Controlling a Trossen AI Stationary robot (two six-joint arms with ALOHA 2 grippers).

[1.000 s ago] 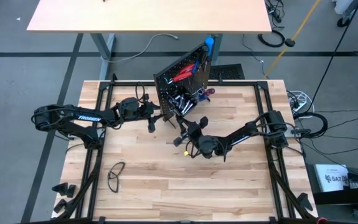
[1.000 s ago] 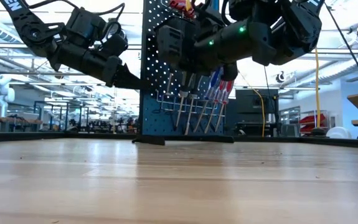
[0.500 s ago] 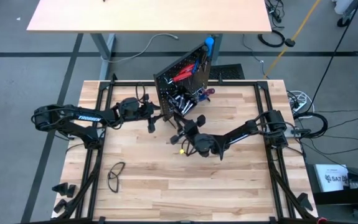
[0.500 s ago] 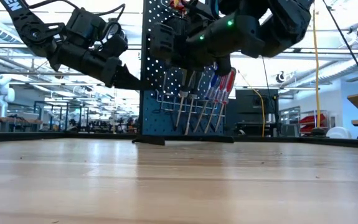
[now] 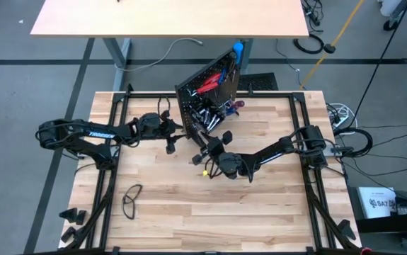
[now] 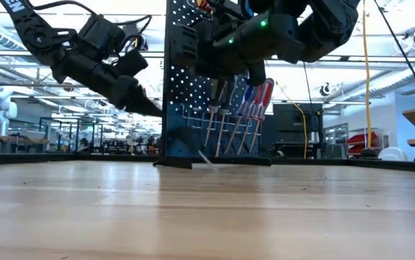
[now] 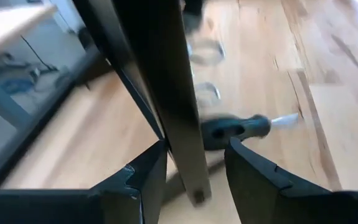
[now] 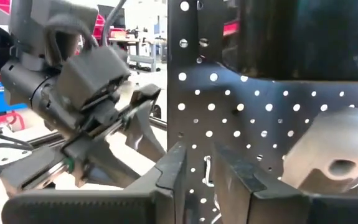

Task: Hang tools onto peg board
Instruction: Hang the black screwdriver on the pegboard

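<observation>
My left wrist view shows the left gripper (image 7: 194, 180) straddling the peg board (image 5: 207, 95) edge, unclear from above. My right gripper (image 8: 200, 177), nearly closed, faces the holes; open table (image 5: 260, 212) lies nearer me.

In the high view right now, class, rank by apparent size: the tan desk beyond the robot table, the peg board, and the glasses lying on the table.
1. Tan desk, largest by far.
2. Peg board.
3. Glasses, smallest.

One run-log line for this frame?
left gripper: straddling peg board edge | right gripper: near-shut, facing board | screwdrivers: hung | glasses: on table
</observation>
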